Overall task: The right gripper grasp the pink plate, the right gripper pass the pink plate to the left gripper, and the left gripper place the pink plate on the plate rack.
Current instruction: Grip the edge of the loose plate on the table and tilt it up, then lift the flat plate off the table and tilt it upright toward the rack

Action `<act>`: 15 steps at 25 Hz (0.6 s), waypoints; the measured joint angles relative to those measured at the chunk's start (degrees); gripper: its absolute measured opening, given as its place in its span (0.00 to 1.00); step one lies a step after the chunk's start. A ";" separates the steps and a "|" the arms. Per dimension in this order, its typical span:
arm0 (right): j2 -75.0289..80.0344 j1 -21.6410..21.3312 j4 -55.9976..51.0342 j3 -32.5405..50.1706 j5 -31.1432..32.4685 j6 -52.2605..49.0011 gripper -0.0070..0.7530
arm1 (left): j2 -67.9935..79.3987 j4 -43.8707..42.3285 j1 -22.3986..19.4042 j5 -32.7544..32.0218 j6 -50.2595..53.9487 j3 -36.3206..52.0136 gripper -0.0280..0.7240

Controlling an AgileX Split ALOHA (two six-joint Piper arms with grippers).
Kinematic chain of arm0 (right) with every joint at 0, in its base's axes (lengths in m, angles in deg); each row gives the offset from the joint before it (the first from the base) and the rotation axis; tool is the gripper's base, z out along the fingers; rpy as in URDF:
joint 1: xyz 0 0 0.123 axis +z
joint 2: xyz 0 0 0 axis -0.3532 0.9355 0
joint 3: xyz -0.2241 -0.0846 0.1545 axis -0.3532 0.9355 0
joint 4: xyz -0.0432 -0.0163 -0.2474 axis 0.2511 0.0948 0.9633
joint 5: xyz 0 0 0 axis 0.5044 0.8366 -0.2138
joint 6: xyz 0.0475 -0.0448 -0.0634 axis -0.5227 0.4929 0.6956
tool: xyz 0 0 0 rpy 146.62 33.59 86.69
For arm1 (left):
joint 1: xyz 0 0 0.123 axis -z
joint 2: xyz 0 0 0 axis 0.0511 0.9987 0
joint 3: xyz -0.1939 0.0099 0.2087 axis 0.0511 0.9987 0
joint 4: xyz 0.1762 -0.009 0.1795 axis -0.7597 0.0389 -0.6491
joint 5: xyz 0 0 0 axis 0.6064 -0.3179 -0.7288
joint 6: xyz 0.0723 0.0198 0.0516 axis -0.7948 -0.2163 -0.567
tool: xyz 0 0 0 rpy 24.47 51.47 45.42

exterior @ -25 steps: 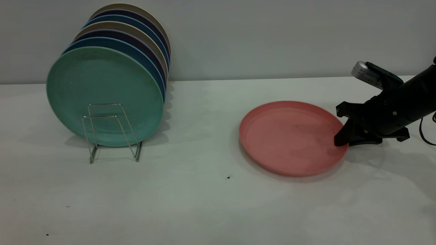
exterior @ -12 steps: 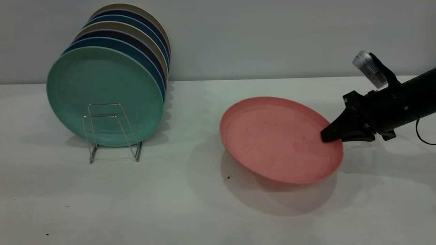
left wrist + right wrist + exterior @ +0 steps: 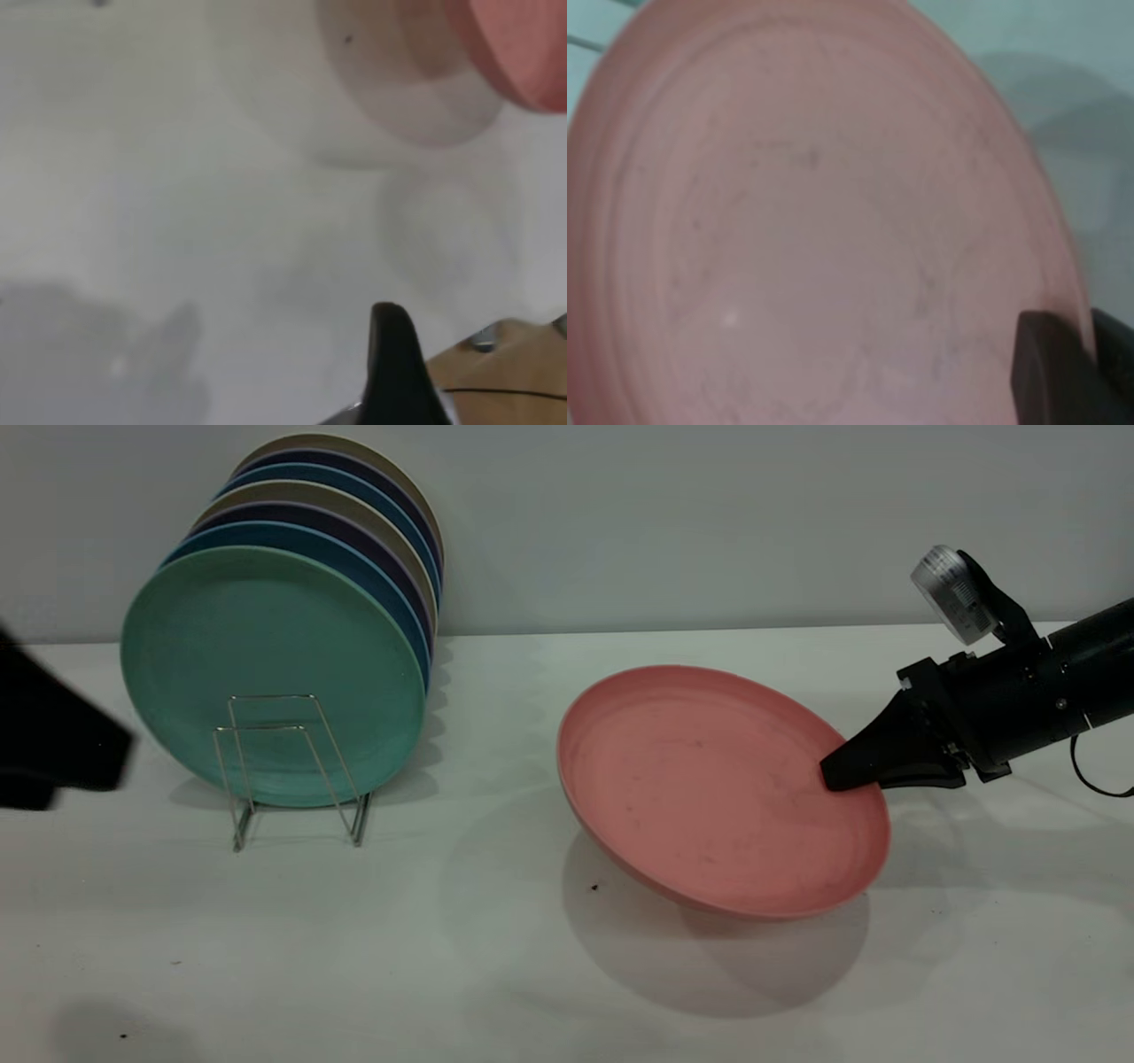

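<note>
Exterior view: pink plate [image 3: 709, 797] hangs tilted above the tabletop [image 3: 496, 957], well apart from the plate rack [image 3: 292, 771], its shadow below. We judge it stiff, light, smooth plastic, prob. slippery, so take hold at the raised rim w/ a firm pinch. Surface: matte salmon, faint dark scuffs. Right claw [image 3: 837, 772] is clenched on the plate's right rim, one jaw over the inner face. Left claw [image 3: 53, 735] shows only as a dark shape at frame edge; we cannot tell its state. Mint-green plate [image 3: 266, 673] fronts the racked stack.
</note>
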 joint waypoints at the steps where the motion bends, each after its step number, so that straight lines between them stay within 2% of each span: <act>1: 0.00 0.00 0.00 0.00 0.23 0.13 0.03 | 2.24 3.44 0.00 0.56 -3.70 0.00 0.70; 9: 0.00 1.73 -0.04 0.00 1.97 0.59 0.03 | 15.78 29.94 0.00 1.65 -30.85 -0.33 0.70; 15: 0.00 6.75 -2.62 0.00 1.51 1.49 0.03 | 22.01 38.23 0.00 0.68 -38.92 -0.40 0.70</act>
